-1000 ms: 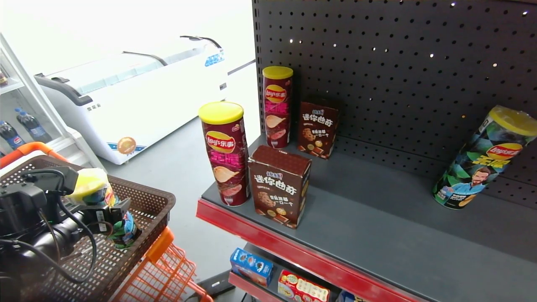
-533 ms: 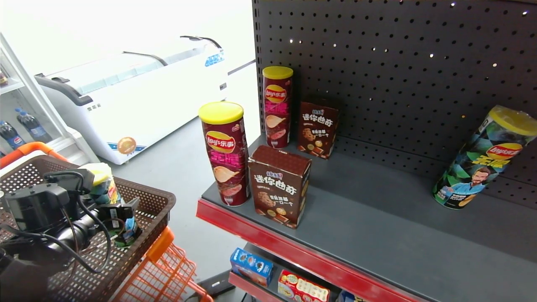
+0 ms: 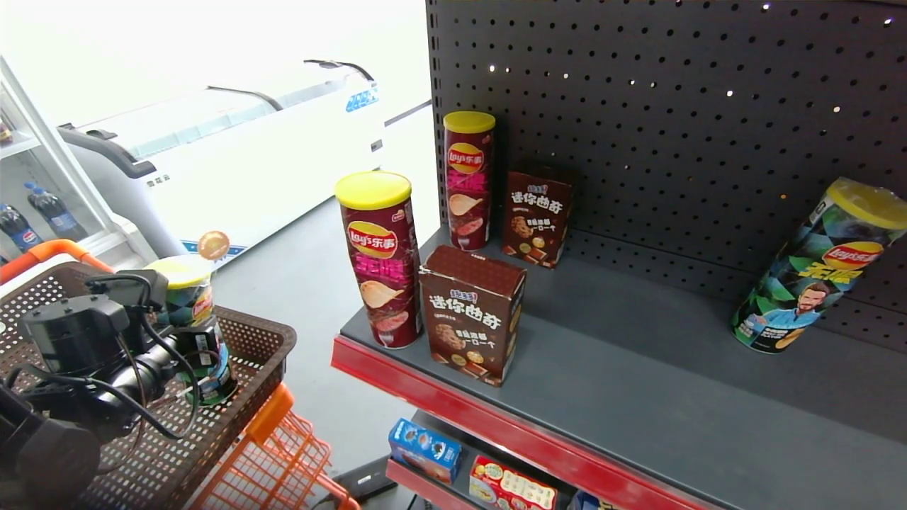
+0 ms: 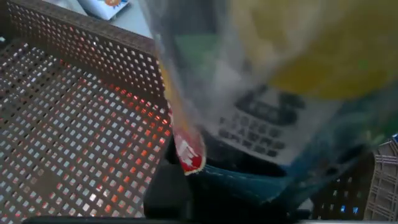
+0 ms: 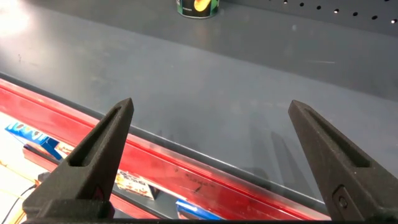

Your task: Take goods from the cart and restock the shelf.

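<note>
1. Left gripper (image 3: 200, 352): jaws clamped on green chip can (image 3: 190, 301), which is upright in the cart's brown mesh basket (image 3: 263, 338).
2. I'd lift straight up, clear the rim, keep it vertical, then swing to the shelf (image 3: 638, 368).
3. Can is a smooth, glossy cylinder w/ yellow plastic lid, prob. slippery, so grip mid-body.
4. Right gripper (image 5: 211, 106): jaws wide open, empty, over the shelf's red front edge.

Head camera above shelf (image 3: 638, 397), right wrist nearer
</note>
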You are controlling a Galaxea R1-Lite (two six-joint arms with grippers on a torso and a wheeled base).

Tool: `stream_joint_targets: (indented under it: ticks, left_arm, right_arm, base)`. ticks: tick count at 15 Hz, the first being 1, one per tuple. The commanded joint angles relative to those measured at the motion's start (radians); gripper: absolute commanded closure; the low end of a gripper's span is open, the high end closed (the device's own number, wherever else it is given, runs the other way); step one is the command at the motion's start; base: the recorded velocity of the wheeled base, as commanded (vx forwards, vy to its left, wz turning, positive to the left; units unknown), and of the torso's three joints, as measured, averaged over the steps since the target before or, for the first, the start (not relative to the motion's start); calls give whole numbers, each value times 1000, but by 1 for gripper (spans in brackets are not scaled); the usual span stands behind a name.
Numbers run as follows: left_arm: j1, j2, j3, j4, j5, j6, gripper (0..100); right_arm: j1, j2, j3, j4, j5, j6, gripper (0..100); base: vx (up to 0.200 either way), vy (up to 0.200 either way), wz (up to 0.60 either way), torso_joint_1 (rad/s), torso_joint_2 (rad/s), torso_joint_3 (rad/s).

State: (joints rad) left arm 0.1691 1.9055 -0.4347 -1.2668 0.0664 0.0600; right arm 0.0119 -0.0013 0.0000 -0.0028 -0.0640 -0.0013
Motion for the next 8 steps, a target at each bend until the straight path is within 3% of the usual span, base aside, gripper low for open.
stream_joint_targets:
  ticks: [1, 4, 5, 8]
  left_arm:
    - [-2, -39, -16, 12, 1, 17, 100]
    - [-10, -129, -70, 87, -48, 40, 100]
    - [-11, -194, -93, 168, -74, 61, 100]
    - [-56, -324, -84, 277, -158, 64, 100]
  right_arm:
    - [0, 1, 0, 0, 0, 0, 0]
    - [0, 1, 0, 0, 0, 0, 0]
    - [2, 1, 0, -2, 0, 0, 0]
    - [0, 1, 0, 0, 0, 0, 0]
  base:
    - [0, 0, 0, 0, 0, 0]
    - [0, 0, 0, 0, 0, 0]
    - [0, 0, 0, 0, 0, 0]
    - [0, 0, 0, 0, 0, 0]
